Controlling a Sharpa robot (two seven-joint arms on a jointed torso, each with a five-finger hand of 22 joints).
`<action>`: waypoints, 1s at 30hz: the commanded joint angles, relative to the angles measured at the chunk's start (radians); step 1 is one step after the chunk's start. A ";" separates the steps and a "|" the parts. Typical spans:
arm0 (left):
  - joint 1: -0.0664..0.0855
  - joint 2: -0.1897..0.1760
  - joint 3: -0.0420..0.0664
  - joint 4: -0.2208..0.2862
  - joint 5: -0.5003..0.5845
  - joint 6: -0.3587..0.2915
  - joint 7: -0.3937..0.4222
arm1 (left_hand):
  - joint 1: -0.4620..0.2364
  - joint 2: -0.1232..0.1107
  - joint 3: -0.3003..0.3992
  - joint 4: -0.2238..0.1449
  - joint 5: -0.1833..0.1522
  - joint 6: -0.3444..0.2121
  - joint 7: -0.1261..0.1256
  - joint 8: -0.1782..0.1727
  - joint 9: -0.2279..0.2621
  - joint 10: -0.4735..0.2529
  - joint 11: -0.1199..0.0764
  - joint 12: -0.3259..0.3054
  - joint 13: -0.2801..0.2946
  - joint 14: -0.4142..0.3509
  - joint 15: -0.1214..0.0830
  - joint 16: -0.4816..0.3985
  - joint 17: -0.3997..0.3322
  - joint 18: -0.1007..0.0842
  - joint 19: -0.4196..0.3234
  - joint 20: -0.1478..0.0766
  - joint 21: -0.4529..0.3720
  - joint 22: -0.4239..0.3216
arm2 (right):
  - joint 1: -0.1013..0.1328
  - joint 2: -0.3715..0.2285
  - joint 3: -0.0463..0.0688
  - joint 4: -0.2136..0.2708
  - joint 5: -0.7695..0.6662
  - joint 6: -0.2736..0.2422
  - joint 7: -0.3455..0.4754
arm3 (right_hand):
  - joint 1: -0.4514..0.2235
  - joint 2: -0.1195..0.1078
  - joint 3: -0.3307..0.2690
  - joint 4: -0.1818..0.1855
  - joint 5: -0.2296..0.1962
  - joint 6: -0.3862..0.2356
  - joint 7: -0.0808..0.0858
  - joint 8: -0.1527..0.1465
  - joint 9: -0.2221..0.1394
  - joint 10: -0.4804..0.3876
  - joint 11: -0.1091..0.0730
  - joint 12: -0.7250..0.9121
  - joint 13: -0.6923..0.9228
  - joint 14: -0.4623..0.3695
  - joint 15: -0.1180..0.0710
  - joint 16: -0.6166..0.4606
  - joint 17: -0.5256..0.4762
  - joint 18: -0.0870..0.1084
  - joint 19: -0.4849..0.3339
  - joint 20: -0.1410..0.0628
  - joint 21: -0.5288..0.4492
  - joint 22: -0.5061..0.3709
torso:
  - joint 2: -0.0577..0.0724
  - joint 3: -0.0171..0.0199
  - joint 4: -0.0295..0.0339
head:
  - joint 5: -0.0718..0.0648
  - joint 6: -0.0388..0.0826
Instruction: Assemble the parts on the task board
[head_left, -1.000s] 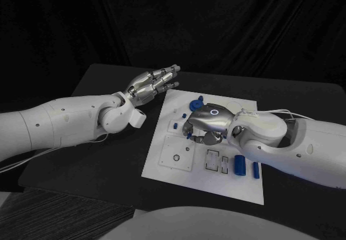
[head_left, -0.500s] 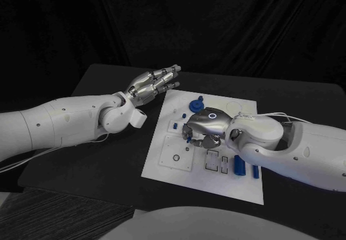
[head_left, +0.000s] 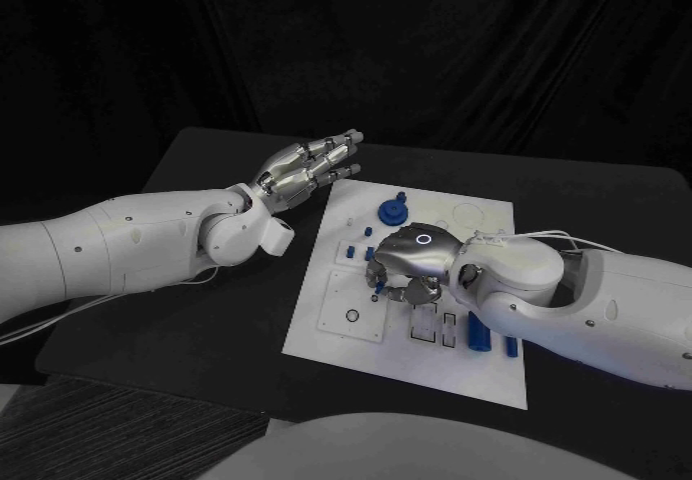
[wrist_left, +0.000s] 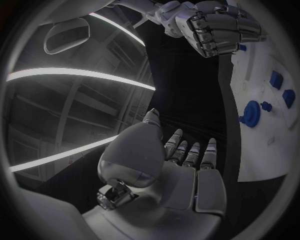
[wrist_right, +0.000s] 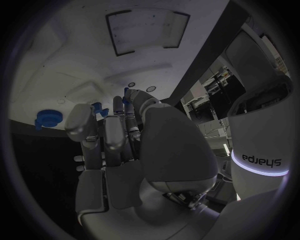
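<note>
While your right hand (head_left: 408, 265) is above the board (head_left: 483, 370), palm facing the plate, its fingers are curled under near the middle of the white board, and I honestly can't tell from the head view whether they've got anything pinched. From the right wrist camera the fingers (wrist_right: 119, 120) reach out curled and close together toward the board, with a small blue piece (wrist_right: 127, 93) right at the tips, but whether that's held or just touched is anyone's guess.

Your left hand (head_left: 307, 166) is off the board, hovering over the black table (head_left: 216, 330) just past the board's far left corner. Fingers are stretched out side by side, nothing in it, not touching anything. The left wrist view shows the same: flat palm, fingers (wrist_left: 187, 152) extended, empty.

As for the parts relative to the board: the blue gear-looking wheel (head_left: 392, 211) sits near the far edge, just beyond your right hand. A couple of little blue blocks (head_left: 352, 253) are by the left edge, beside the hand. Two long blue bars (head_left: 477, 333) lie toward the near right side, tucked against your right forearm. Between those bars and the hand there are rectangular slots (head_left: 427, 321) in the board.
</note>
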 joint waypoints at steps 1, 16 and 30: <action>-0.001 0.002 0.001 0.001 0.006 0.012 0.053 | 0.000 0.009 0.002 0.004 0.007 0.005 0.002 0.004 0.001 -0.001 0.006 0.004 0.001 -0.002 0.000 -0.004 -0.001 0.011 -0.003 0.003 0.000 0.002 | -0.006 0.000 0.001 0.004 -0.008 0.016 -0.019 | 0.009 -0.002 0.005 -0.003 -0.001 -0.007 0.001 -0.006 -0.001 0.001 0.007 -0.005 -0.001 0.001 0.007 0.001 0.001 0.016 -0.008 0.000 -0.004 0.128 | 0.000 0.0000 0.0007 | 0.001 0.000; -0.001 0.005 0.001 -0.005 0.006 0.015 0.049 | 0.001 0.011 0.003 0.005 0.008 0.006 0.002 0.005 0.001 -0.001 0.006 0.003 0.001 -0.002 0.001 -0.004 -0.001 0.011 -0.003 0.003 0.001 0.002 | -0.013 -0.007 0.001 0.011 -0.008 0.002 -0.017 | 0.010 -0.002 0.006 -0.004 -0.001 -0.007 0.001 -0.007 -0.001 0.001 0.007 -0.005 -0.001 0.000 0.007 -0.001 -0.002 0.017 -0.009 0.000 -0.005 0.127 | -0.002 0.0001 -0.0016 | 0.012 0.000; -0.001 0.008 0.001 -0.006 0.006 0.017 0.047 | 0.006 0.016 0.005 0.005 0.012 0.012 0.003 0.007 0.002 -0.001 0.007 0.004 0.002 0.000 0.003 -0.002 0.000 0.011 -0.002 0.003 0.001 0.003 | -0.017 0.001 0.001 0.001 -0.008 0.001 -0.016 | 0.010 -0.002 0.006 -0.005 0.000 -0.006 0.001 -0.007 -0.002 0.002 0.007 -0.005 -0.001 -0.001 0.007 -0.001 -0.003 0.017 -0.010 0.000 -0.006 0.127 | -0.001 0.0007 0.0010 | 0.022 0.000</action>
